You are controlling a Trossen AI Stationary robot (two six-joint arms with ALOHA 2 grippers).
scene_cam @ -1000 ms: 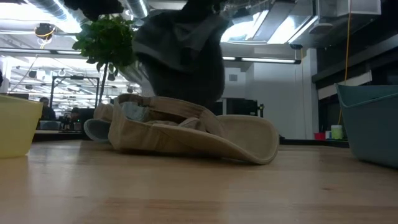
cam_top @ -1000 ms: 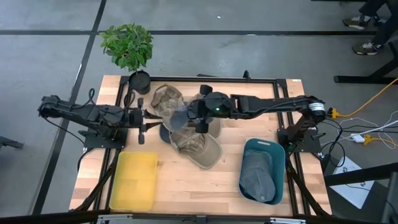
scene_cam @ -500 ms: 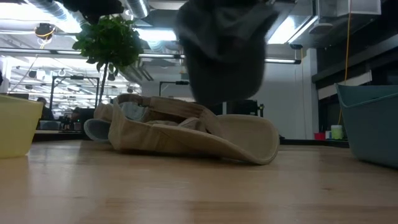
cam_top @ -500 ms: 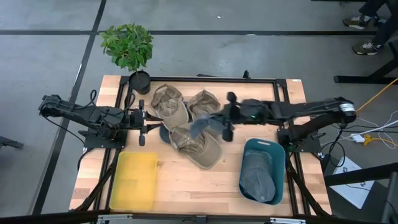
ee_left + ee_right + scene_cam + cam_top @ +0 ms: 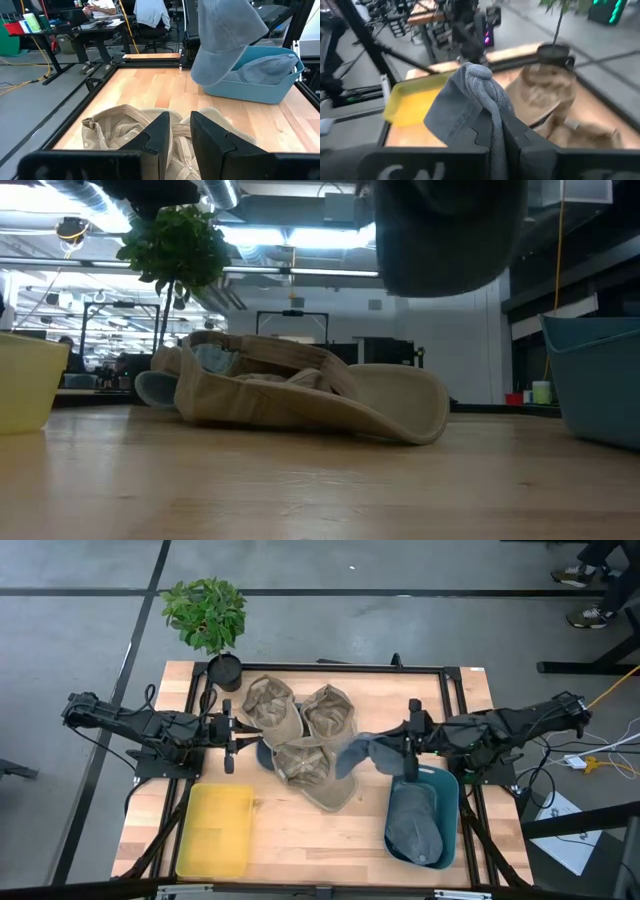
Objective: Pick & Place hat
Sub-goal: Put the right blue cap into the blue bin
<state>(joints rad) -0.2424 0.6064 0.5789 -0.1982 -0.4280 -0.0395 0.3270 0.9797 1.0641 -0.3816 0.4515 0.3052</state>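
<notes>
High view: the right claw point(image 5: 398, 748) grips a grey hat point(image 5: 362, 752), held clear above the bench point(image 5: 300, 840) just beside the blue bin point(image 5: 448, 802) near the right edge. The left claw point(image 5: 228, 731), fingers nearly closed and empty, waits near the left edge beside the tan hats point(image 5: 300, 725).

The grey hat point(image 5: 448, 235) is cut off by the low view's top edge — what holds it does not show there. In the right wrist view the background is blurred. A dark blue cap point(image 5: 264, 753) lies mostly hidden under the tan hats point(image 5: 300, 730).
</notes>
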